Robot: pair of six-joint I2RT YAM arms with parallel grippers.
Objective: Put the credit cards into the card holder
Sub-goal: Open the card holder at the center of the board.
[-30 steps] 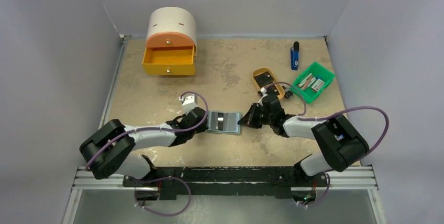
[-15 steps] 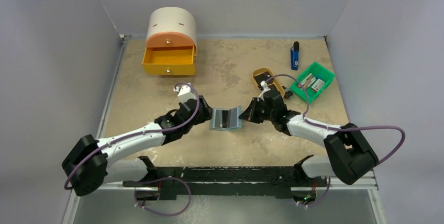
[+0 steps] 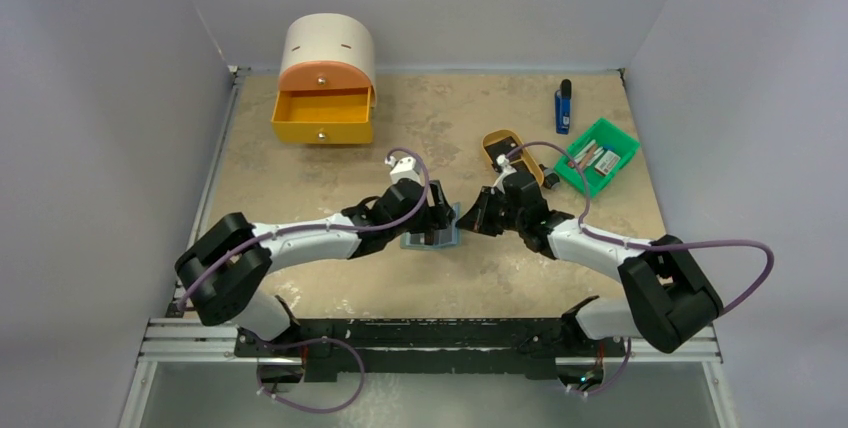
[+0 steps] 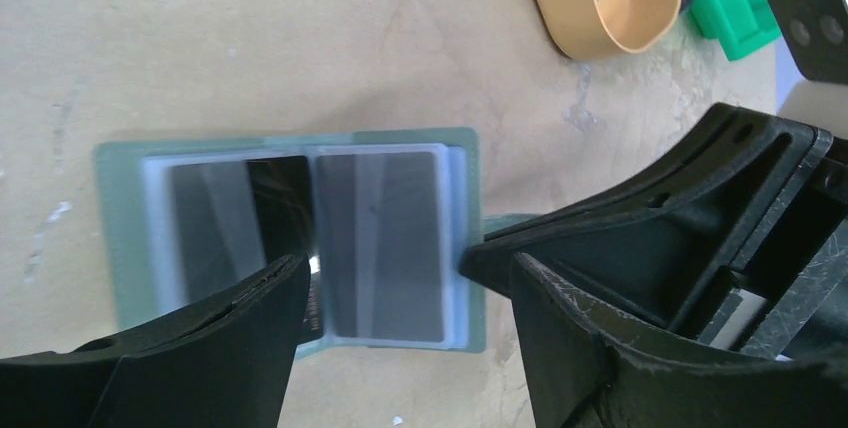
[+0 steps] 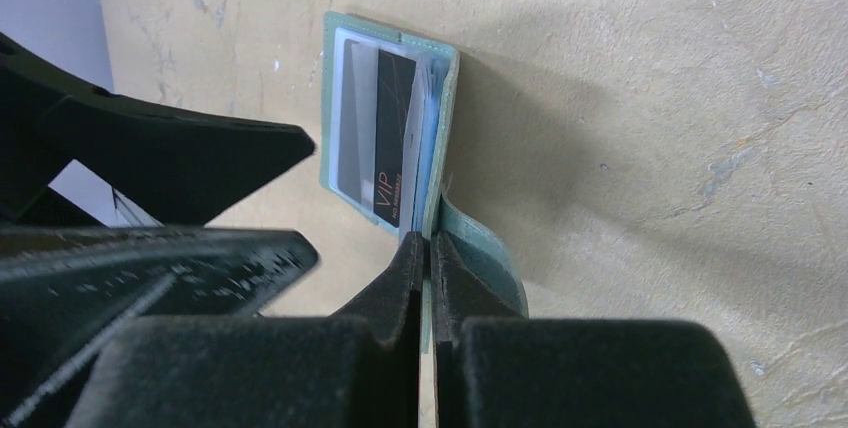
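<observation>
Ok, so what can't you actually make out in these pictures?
Top view: the left gripper covers most of the card holder; its pockets are hidden.
Left wrist: its own finger hides one holder corner; the tan tray is cut off at the top edge.
Top view: the green bin's contents are too small to identify.

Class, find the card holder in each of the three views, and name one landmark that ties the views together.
Top external: card holder just below the picture's centre, partly hidden.
Left wrist: lying open, left of centre.
Right wrist: upper centre.
Landmark: the right fingers pinching its edge, seen in all three views.
</observation>
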